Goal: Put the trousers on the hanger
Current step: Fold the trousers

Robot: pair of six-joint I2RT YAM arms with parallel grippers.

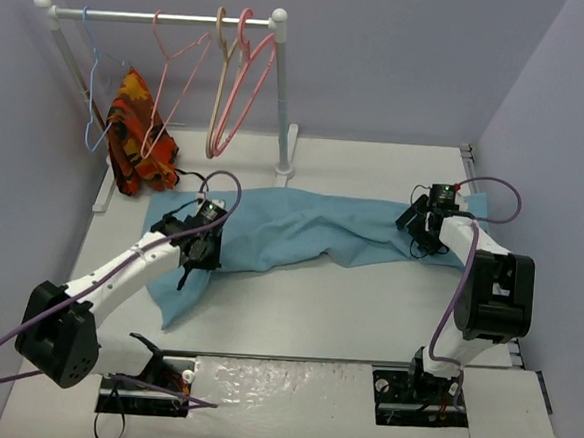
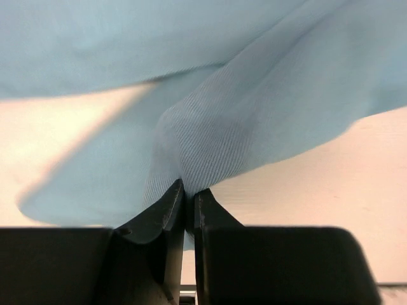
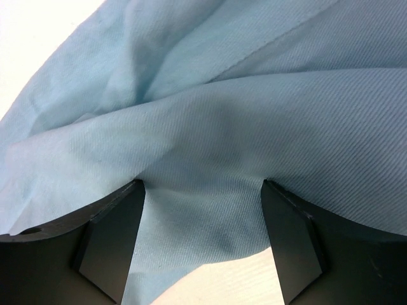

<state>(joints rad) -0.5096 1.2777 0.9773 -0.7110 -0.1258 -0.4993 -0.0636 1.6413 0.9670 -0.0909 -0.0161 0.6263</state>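
Along the clothes rail [image 1: 126, 14] at the back left hang a blue wire hanger [image 1: 93, 85], an orange patterned cloth [image 1: 137, 138], and the salmon-pink wire hanger [image 1: 163, 100], whose lower end overlaps that cloth. Thicker hangers [image 1: 243, 85] follow. The trousers [image 1: 301, 230] lie crumpled across the table [image 1: 346, 313]. The left gripper [image 2: 189, 194] is pinched tight on a fold of them. The right gripper [image 3: 203, 190] stands wide, with trouser cloth between its fingers.

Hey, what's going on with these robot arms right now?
Two arms are working on the blue trousers, which lie spread across the table. The left gripper has its jaws shut on a fold near one end. The right gripper is at the other end, jaws open with cloth between them. The salmon-pink hanger hangs on the rail, untouched.
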